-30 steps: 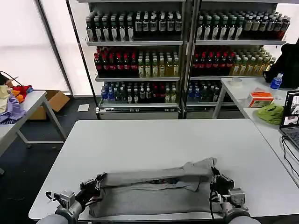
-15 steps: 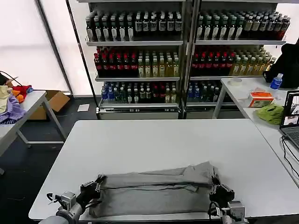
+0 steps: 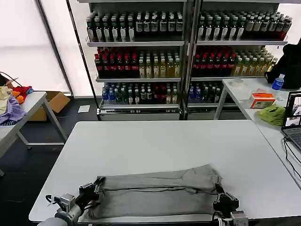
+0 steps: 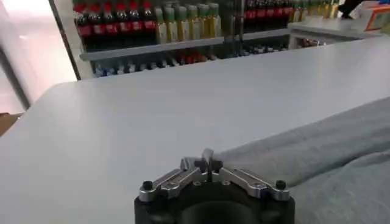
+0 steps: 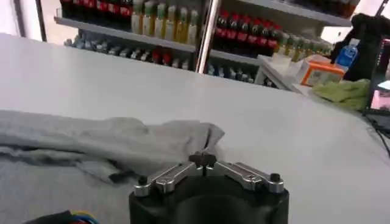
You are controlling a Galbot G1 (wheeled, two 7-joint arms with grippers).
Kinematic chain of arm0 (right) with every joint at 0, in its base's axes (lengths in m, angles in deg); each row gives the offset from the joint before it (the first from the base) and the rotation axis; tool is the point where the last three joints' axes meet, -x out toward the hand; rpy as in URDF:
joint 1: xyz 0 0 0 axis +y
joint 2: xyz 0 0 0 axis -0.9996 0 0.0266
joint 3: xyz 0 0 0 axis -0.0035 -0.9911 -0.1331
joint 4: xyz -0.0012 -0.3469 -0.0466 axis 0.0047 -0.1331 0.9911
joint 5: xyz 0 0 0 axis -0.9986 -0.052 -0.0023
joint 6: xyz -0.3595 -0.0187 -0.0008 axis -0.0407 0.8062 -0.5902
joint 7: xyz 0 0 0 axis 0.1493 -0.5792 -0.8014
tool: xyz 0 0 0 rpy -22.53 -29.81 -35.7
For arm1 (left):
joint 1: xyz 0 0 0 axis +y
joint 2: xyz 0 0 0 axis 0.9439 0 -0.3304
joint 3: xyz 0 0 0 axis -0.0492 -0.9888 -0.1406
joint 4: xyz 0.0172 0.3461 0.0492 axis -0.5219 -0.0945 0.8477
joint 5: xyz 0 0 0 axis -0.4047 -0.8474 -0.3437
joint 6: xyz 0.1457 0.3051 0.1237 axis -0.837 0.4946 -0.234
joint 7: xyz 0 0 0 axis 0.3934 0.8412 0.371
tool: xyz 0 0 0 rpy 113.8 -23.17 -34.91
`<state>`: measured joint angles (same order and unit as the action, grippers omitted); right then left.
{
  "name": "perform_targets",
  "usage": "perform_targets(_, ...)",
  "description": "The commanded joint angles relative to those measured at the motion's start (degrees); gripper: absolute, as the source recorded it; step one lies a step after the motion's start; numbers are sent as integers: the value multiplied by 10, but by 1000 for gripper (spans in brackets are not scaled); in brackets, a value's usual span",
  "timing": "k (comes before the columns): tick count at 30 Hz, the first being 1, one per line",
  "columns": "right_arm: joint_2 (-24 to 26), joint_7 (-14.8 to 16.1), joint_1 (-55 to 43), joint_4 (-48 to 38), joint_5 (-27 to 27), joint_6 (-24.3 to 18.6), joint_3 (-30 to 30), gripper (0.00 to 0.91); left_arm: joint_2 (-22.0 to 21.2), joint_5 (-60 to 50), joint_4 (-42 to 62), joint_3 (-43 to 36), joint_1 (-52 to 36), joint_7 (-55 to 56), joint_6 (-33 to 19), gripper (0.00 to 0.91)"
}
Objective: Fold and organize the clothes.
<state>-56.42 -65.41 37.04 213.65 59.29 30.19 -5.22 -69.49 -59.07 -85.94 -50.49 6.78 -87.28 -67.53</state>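
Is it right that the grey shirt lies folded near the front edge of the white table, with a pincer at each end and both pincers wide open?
Not quite. The grey shirt does lie folded near the front edge of the white table, with a pincer at each end, but the left pincer and the right pincer are shut, fingertips together, as both wrist views show.

A plain grey shirt [image 3: 155, 195] lies on a white table [image 3: 164, 141] beside black, silver-fingered claws.

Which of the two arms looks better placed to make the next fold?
Neither clearly. The left gripper sits at one end of the grey shirt, the right gripper at the other, both shut; probably both together.
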Motion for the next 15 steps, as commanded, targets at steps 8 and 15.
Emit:
perform_targets(8, 1, -29, 34, -18, -36, 3, -9, 907, -6, -1, -60, 5, 3, 9, 8, 907)
perform_targets(15, -7, -53, 60, 45, -26, -23, 24, 907, -18, -1, -91, 16, 15, 25, 11, 907)
